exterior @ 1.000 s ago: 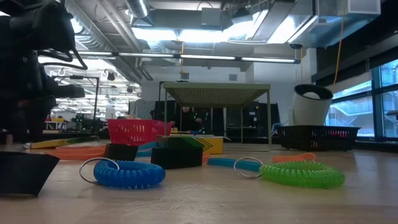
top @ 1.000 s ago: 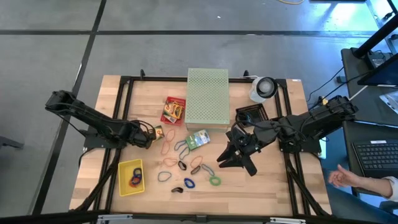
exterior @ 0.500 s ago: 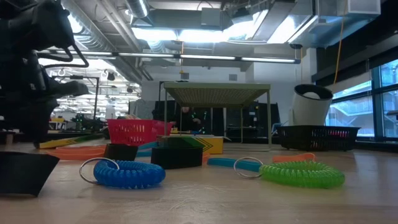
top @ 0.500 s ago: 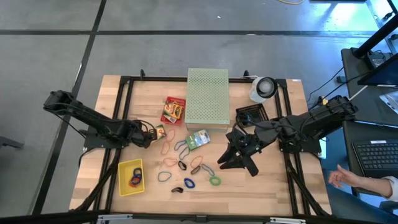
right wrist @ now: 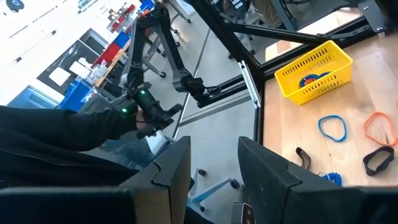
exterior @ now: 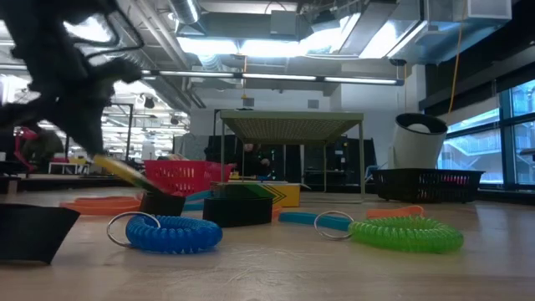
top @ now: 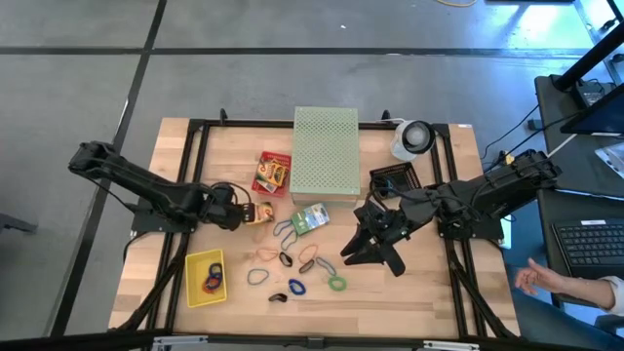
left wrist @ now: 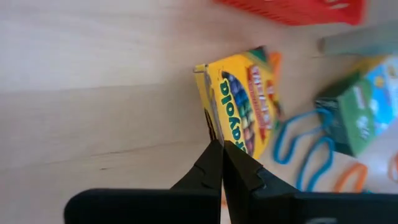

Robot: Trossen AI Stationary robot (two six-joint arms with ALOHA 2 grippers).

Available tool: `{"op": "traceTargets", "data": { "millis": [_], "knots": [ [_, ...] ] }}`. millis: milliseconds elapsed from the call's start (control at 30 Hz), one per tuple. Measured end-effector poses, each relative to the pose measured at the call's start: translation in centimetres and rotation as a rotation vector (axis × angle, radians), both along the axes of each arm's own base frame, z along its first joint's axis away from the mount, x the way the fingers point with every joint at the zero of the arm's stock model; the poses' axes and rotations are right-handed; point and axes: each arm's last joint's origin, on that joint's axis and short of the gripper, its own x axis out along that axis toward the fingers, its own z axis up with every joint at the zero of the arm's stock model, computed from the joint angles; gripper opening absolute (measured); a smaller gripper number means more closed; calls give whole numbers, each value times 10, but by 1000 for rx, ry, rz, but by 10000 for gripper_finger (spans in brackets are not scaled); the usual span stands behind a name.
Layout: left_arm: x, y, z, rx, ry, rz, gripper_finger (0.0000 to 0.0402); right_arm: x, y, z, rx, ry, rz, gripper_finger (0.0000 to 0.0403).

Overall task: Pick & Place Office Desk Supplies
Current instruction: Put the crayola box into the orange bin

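My left gripper [top: 246, 211] is left of the table's middle, shut on a small yellow crayon box [left wrist: 242, 106], which shows as a slanting yellow strip [exterior: 125, 172] in the low view. My right gripper [top: 371, 255] hangs open right of the pile and touches nothing. Rubber-band loops [top: 285, 232] in blue, orange and red lie flat on the wood. So do a blue coil [exterior: 171, 234], a green coil [exterior: 408, 234] and black band loops. A green card box [top: 311, 218] lies flat too, and a red basket holds crayon boxes. My left gripper pinches the yellow crayon box by the thin edge of its near end [left wrist: 213, 127], between the two shut fingertips [left wrist: 211, 155]. The fingers point along the box. The box slants down below the gripper; whether its low end touches the table I cannot tell.
A large pale green perforated box [top: 326, 153] stands at the far middle. A yellow basket [top: 205, 278] holding a few bands sits near the left front. A black mesh tray [top: 394, 180] and a white round object [top: 413, 138] are at the far right. A person's hand [top: 534, 280] shows beyond the right edge.
My left gripper has moved toward the table's right and risen, taking the yellow crayon box with it. The box, which lay flat by the fingers, now slants below them. My right arm has kept still.
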Motion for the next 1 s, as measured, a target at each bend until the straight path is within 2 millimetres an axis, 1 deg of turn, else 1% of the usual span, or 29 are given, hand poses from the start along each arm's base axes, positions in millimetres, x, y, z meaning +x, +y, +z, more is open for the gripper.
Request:
{"op": "traceTargets", "data": {
  "millis": [200, 433, 633, 767, 900, 1000],
  "knots": [
    [6, -1, 34, 74, -2, -47, 1, 0, 0, 0, -2, 0, -3, 135],
    [11, 0, 71, 164, -52, -80, 1, 0, 0, 0, -8, -4, -1, 135],
    [15, 0, 93, 214, -110, -95, 1, 0, 0, 0, -20, -11, 3, 135],
    [17, 2, 108, 281, -150, -88, 1, 0, 0, 0, -21, -11, 2, 135],
    [17, 12, 119, 332, -132, -70, 1, 0, 0, 0, -21, -12, 3, 135],
    [18, 22, 122, 365, -112, -53, 1, 0, 0, 0, -21, -12, 2, 135]
  ]
}}
